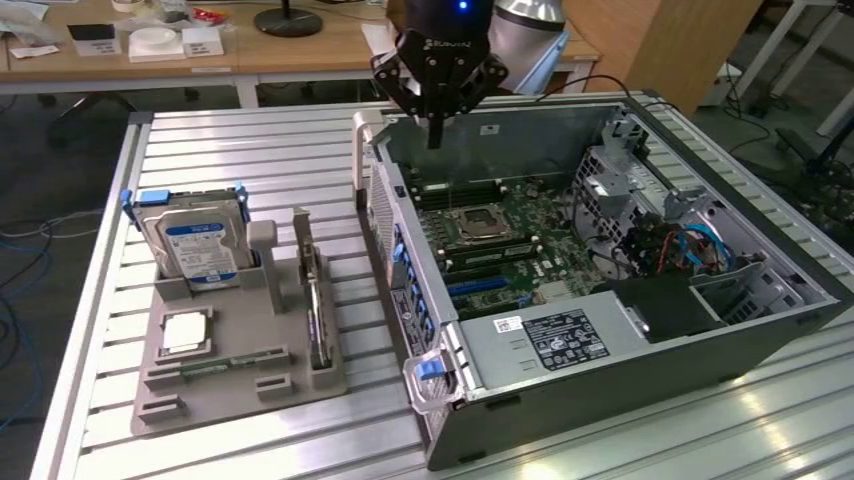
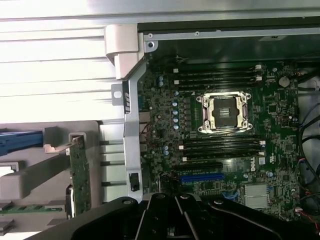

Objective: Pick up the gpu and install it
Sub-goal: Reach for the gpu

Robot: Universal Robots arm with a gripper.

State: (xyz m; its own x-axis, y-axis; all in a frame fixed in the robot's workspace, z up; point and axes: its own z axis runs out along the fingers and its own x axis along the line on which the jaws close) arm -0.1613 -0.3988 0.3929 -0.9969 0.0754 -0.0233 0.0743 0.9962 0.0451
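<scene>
I hold my black gripper (image 1: 434, 138) over the open black computer case (image 1: 641, 370), jaws clenched empty. The thin flat gpu card (image 1: 311, 300) stands edge-up in the grey holder tray (image 1: 200, 410), probably for pinching.

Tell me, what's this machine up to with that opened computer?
A robot arm's gripper hangs shut and empty over the open computer case, high above the motherboard. The gpu it is meant to install stands on edge in a grey tray on the exterior view's left, beside a hard drive, with nothing touching it. Nothing has been picked up yet.
</scene>
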